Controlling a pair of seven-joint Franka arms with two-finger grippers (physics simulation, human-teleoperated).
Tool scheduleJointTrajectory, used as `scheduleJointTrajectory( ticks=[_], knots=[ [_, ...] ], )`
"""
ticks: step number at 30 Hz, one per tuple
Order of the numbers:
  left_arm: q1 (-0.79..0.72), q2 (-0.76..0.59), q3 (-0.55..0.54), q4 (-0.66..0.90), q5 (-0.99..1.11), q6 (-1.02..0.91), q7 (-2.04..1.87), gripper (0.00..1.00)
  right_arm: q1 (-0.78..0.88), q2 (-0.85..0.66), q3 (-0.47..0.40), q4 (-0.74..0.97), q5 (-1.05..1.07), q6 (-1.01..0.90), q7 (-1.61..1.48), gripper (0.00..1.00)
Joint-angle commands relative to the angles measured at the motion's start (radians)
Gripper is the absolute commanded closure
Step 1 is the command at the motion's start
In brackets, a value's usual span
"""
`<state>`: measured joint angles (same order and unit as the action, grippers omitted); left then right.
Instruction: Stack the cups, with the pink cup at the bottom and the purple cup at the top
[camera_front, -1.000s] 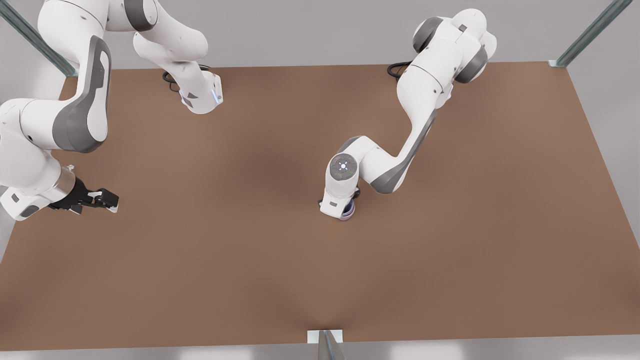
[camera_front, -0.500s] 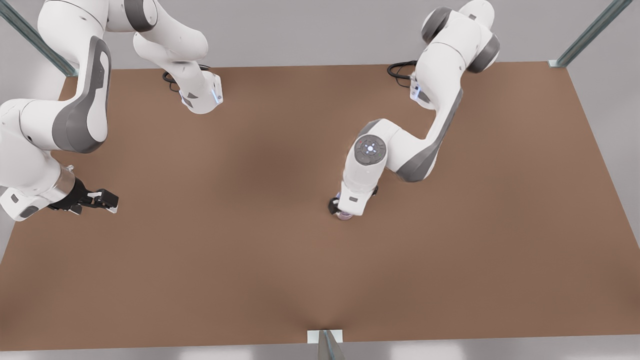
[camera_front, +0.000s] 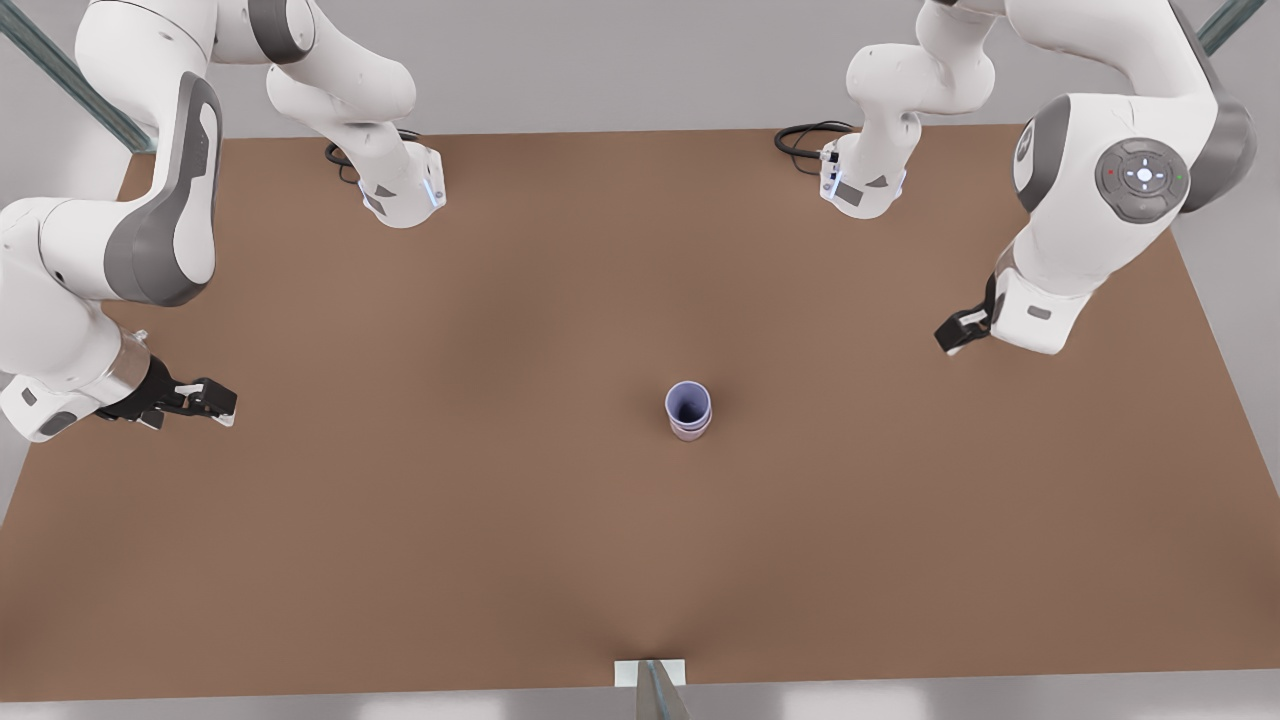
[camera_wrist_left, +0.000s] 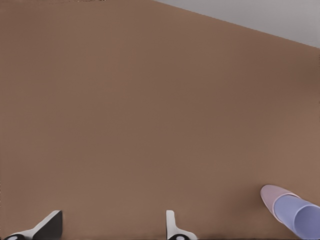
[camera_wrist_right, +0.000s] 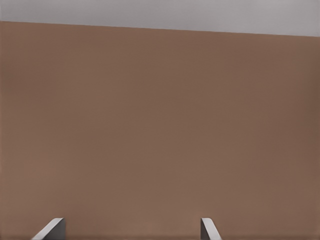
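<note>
Standing upright near the middle of the brown table (camera_front: 420, 560), the pink cup (camera_front: 690, 431) holds the purple cup (camera_front: 688, 403) nested inside it, the purple rim topmost and its hollow empty. The left gripper (camera_wrist_left: 110, 231) hangs with its fingers spread, the stacked cups off to one side. The right gripper (camera_wrist_right: 131, 229) waits with fingers spread above bare table.

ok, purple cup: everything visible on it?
The purple cup is a small bluish-lavender tapered tumbler, plain, no handle, with a smooth matte look and a darker inside. It stands upright, mouth open upward, nested in the pink cup, whose rim and wall show below it. The stack sits mid-table; no tool touches it.
</note>
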<state>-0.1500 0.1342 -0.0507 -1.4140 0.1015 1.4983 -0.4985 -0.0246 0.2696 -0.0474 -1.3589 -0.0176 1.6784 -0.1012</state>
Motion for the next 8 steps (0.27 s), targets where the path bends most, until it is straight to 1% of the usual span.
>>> scheduleJointTrajectory(
  ticks=[1,3,8],
  knots=[
    [0.0,0.004,-0.001,-0.002,-0.002,0.022,0.626,0.0,0.0,-0.001,0.0,0.001,0.001,0.0,0.0,0.0],
    [0.0,0.018,-0.001,-0.002,-0.002,0.062,0.626,0.0,0.0,-0.001,0.0,0.0,0.001,0.0,0.0,0.0],
    [0.0,0.021,-0.001,-0.016,-0.002,0.068,0.626,0.0,0.0,-0.001,0.0,0.001,0.001,0.0,0.0,0.0]
  ],
)
